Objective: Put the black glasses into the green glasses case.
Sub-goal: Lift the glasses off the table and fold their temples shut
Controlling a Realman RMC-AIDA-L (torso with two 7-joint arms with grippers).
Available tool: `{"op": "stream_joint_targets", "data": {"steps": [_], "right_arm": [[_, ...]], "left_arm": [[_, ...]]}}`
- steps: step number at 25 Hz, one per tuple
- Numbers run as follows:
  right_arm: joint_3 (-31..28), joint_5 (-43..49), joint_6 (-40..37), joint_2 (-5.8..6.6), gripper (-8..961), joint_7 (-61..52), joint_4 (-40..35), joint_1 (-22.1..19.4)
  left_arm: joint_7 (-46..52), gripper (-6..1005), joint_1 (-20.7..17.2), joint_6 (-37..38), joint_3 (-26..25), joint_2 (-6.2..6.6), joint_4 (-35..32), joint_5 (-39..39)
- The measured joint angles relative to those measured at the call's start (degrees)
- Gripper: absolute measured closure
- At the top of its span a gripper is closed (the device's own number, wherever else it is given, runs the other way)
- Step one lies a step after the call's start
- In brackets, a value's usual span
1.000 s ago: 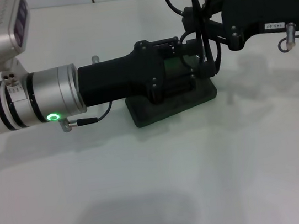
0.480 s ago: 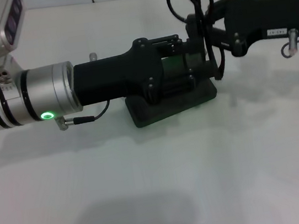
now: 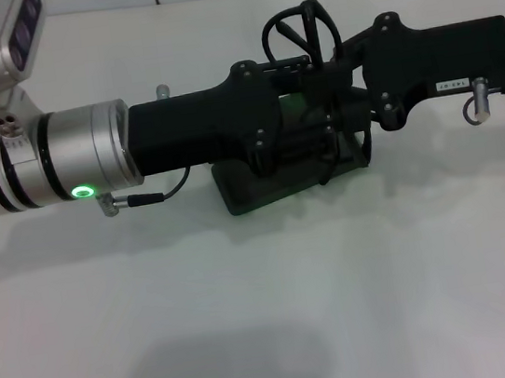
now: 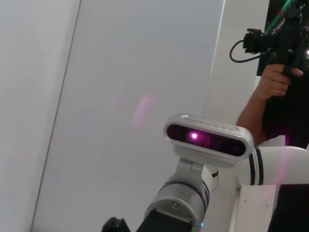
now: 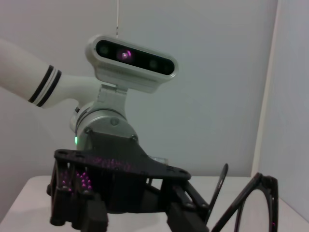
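The green glasses case (image 3: 234,194) lies on the white table; only its dark base shows under my left gripper (image 3: 319,128), which reaches in from the left and is part open above it. A green patch (image 3: 292,104) shows between the fingers. My right gripper (image 3: 336,78) comes in from the right, shut on the black glasses (image 3: 291,26), held upright well above the case with the lens rims sticking up. In the right wrist view the glasses (image 5: 251,203) hang close in front of the left gripper (image 5: 120,191).
The white table (image 3: 271,318) spreads toward me. A tiled wall edge runs along the back. The left wrist view shows the right arm's camera (image 4: 207,135) and a person (image 4: 270,82) standing behind.
My right gripper has moved left and down with the glasses, closing on the left gripper and the case. The left arm has stayed nearly still.
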State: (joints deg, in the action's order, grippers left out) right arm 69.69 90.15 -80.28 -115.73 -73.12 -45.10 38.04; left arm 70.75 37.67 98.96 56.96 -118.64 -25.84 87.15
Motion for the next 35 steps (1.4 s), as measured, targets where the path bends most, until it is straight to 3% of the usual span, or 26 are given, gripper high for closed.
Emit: {"op": "stream_joint_targets", "data": {"steps": [17,26,31,35], "right_arm": [[-0.36,-0.12,-1.41,0.44,845,0.16,-0.2,0.0],[-3.48,0.12,1.11,0.43,845,2.59,-0.17,-1.33],[-2.09,5.25,2.29,0.02,845,5.16,-3.5,-1.76],[7.46,10.47,10.62,-0.23,845,3.52,-13.02,-4.53]], "left_arm": [[-0.2,440,-0.04,-1.99,-0.44,-0.16,0.0,0.01],[-0.46,440,-1.51,0.07,-1.6,0.73,-0.29,-1.13],[-2.09,440,-6.08,-1.2,-10.47,0.44,-1.31,-1.24],[-2.22,439,-8.56,-3.14,-20.38,-0.11,-0.82,-1.28]]}}
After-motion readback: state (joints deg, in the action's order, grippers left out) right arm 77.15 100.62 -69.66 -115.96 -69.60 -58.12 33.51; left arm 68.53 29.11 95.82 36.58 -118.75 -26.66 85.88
